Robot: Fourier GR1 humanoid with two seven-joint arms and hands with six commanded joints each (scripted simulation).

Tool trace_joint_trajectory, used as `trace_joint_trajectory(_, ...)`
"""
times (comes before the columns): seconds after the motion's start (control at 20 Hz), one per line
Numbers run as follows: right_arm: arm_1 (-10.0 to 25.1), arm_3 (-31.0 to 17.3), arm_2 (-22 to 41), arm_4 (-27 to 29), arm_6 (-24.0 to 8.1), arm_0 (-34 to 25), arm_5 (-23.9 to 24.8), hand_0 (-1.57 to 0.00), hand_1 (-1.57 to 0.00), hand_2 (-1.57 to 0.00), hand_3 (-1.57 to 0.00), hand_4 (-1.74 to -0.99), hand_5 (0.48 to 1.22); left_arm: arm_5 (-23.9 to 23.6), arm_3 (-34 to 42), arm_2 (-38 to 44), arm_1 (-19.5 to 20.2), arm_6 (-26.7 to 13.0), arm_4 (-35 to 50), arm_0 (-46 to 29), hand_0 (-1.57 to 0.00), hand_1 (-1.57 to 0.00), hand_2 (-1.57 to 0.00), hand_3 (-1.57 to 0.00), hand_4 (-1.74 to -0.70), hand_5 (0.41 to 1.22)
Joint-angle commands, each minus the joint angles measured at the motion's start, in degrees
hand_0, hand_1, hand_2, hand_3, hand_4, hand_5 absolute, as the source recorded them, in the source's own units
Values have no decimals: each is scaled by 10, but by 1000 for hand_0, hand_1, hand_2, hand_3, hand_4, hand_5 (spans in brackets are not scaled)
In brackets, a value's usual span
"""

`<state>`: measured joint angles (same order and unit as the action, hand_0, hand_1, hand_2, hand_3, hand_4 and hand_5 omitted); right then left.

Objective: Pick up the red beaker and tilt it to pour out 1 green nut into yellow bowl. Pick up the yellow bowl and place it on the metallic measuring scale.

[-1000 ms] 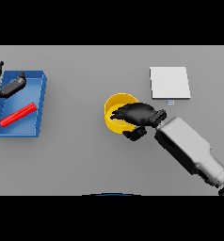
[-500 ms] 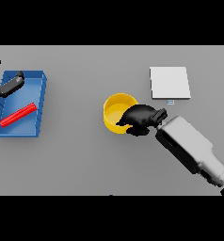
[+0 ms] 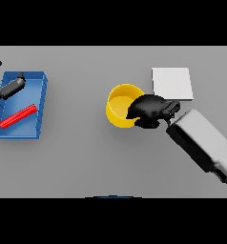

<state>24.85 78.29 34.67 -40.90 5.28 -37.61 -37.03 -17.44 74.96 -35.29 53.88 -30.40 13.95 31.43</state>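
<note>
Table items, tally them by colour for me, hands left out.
Yellow: 1, the yellow bowl
Blue: 1, the tray
Red: 1, the long red piece lying in the tray
Pale grey: 1, the square scale
Total: 4

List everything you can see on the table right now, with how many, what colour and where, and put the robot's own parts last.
Yellow bowl: one, yellow, centre of the table, just left of the scale.
Measuring scale: one, pale grey square, upper right.
Tray: one, blue, far left.
Red beaker: one, red, lying in the tray.
Table: one, grey.
Right hand: one, dark, curled over the bowl's right rim.
Left hand: one, dark, at the tray's upper left corner, fingers spread.
</note>
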Motion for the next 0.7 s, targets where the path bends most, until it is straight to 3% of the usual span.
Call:
trace_joint_trajectory(0.0,4,15,-5,4,-10,-3,-8,-1556,-1555,-1519,-1357,-1730,1217,2,-4,2,3,1,1,-1,1,1,1,1,-797,719)
trace_joint_trajectory(0.15,23,35,-26,13,-35,-20,-28,-1563,-1563,-1544,-1308,-1724,1219,1,0,2,-1,-3,3,2,1,1,1,1,-800,722)
trace_joint_trajectory(0.3,21,37,-40,23,-59,-26,-35,-1567,-1567,-1557,-1248,-1720,1219,-3,-8,2,-8,-4,2,6,1,1,1,1,-808,723)
trace_joint_trajectory(0.45,38,33,-45,20,-40,-40,-27,-1569,-1569,-1564,-1238,-1719,1220,2,-8,1,-2,0,-3,8,1,1,1,1,-800,723)
trace_joint_trajectory(0.55,49,7,-49,11,-25,-57,-11,-1570,-1570,-1567,-1318,-1720,1220,-3,4,3,4,2,-1,3,1,1,1,1,-809,735)
trace_joint_trajectory(0.65,62,-12,-61,7,-25,-67,3,-1570,-1570,-1568,-1298,-1720,1221,-4,4,6,6,3,2,-3,1,1,1,1,-808,742)
